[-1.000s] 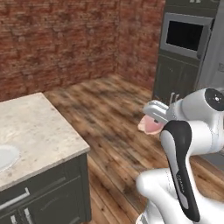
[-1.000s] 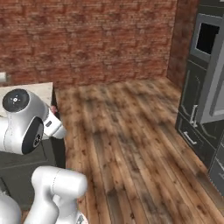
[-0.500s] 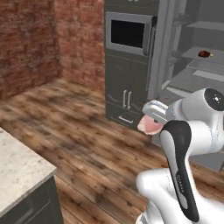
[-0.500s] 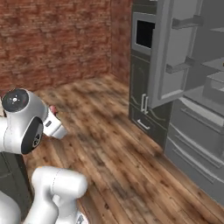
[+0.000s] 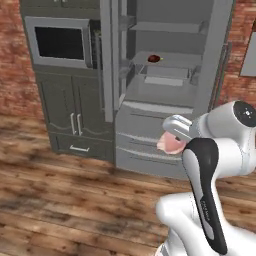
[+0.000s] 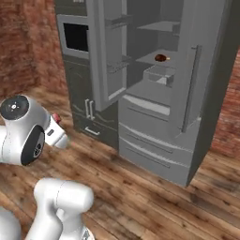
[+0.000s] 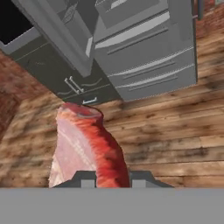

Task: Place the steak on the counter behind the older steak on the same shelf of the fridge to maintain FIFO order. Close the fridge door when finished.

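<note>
Here gripper (image 7: 112, 179) clamps steak (image 7: 87, 148), arm folded facing open fridge (image 5: 165, 85).

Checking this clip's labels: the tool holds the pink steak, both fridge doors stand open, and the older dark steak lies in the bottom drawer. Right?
Not quite. The older steak lies on a shelf inside the fridge, above the drawers, as the left base view shows. The tool does hold the steak, and both doors stand open.

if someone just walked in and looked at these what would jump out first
The fridge stands wide open straight ahead, with the older steak, a small dark reddish slab, lying alone on a shelf inside. Nearer the camera, the gripper is shut on the steak, a pale pink slab carried above the wooden floor. A dark microwave sits in the cabinet left of the fridge.
</note>
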Controlling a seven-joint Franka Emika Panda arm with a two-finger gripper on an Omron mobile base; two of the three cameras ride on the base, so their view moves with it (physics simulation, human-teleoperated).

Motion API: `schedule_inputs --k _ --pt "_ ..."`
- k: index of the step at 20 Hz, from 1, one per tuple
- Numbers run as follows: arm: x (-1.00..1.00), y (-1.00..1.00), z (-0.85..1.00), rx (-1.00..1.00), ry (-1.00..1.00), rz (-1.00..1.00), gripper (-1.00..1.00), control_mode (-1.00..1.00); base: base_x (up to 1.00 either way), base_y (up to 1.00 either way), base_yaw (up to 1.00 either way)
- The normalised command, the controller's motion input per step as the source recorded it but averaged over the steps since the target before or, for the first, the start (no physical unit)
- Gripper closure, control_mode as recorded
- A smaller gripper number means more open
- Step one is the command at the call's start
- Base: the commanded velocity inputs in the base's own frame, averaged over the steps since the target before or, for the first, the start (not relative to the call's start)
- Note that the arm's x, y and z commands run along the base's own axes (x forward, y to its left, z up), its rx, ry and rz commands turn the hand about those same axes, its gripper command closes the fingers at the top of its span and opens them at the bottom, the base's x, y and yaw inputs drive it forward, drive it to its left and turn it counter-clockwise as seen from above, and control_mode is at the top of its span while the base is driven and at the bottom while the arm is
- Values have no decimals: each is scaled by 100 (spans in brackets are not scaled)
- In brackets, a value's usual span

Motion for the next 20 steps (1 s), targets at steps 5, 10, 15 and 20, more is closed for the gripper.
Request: schedule_inputs --k 5,10,15,20 --pt "0 0 0 0 0 0 100 100 90 50 -40" --pt "0 0 0 0 0 0 100 100 92 51 -21" --pt "0 0 0 0 0 0 100 100 58 -7 -20" --pt "0 0 0 0 0 0 100 100 33 -31 -31"
